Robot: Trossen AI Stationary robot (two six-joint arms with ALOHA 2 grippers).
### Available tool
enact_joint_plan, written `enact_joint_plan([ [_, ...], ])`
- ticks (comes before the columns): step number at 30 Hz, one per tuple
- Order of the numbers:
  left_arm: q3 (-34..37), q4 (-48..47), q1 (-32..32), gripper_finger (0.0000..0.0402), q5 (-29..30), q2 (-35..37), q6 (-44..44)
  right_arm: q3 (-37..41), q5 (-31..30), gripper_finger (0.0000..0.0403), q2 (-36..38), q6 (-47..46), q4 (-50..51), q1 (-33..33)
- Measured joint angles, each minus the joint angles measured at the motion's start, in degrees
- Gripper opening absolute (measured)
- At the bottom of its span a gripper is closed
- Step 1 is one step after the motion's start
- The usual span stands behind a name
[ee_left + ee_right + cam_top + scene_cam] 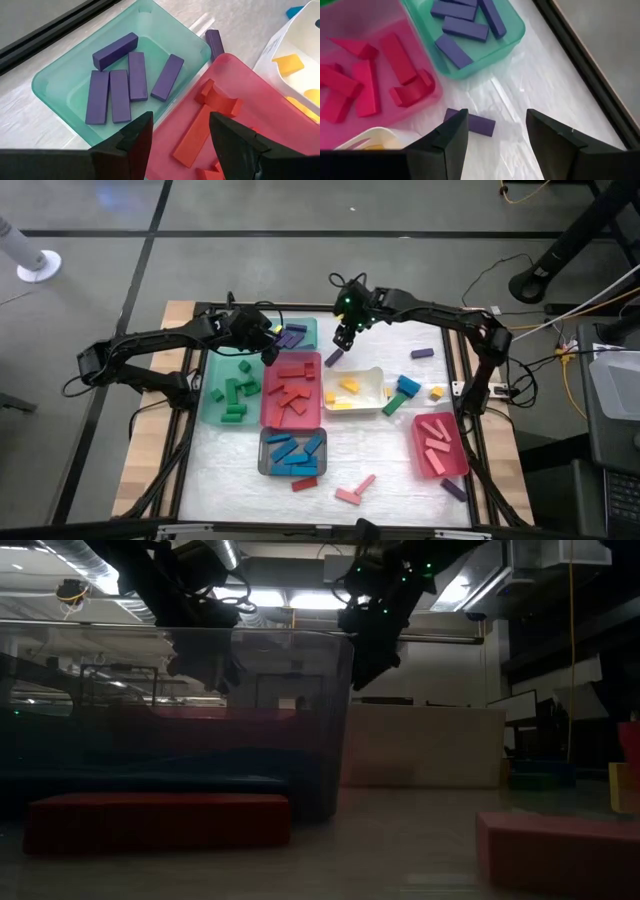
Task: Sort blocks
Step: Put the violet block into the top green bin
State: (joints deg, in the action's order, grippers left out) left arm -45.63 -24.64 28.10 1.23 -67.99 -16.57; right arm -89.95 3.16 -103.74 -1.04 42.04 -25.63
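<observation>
High view, upper centre: your right gripper (347, 333) hangs spread and empty over the stray purple block (334, 357), ready to pinch it for the purple tray (303, 327). Your left gripper (267, 343), also spread, waits nearby.

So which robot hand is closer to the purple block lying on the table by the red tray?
The right hand. It hangs open right above the purple block. The left hand is open over the red tray, off to the side.

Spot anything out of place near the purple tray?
Yes: one purple block lies loose on the table beside the small green tray that holds the other purple blocks. The right gripper hovers over it, jaws open.
</observation>
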Motion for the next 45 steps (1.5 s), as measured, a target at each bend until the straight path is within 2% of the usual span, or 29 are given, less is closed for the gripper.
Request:
enact_joint_plan([
  [9, 0.00, 0.01, 0.00, 0.0182, 0.02, 0.00, -0.17, 0.00, -0.09, 0.0198, -3.53, 0.69, 0.16, -0.44],
  [32, 0.00, -0.01, 0.00, 0.0182, 0.02, 0.00, -13.98, 0.00, 0.20, 0.0198, -4.73, 29.63, 0.67, -2.49],
  [38, 0.00, 0.03, 0.00, 0.0182, 0.02, -0.02, -15.15, 0.00, 1.01, 0.0198, -6.80, 31.91, 0.06, -4.50],
  [45, 0.02, 0.04, -0.34, 0.0182, 0.24, -0.02, -15.01, 0.00, 4.94, 0.0198, -10.42, 35.37, -0.22, -4.77],
])
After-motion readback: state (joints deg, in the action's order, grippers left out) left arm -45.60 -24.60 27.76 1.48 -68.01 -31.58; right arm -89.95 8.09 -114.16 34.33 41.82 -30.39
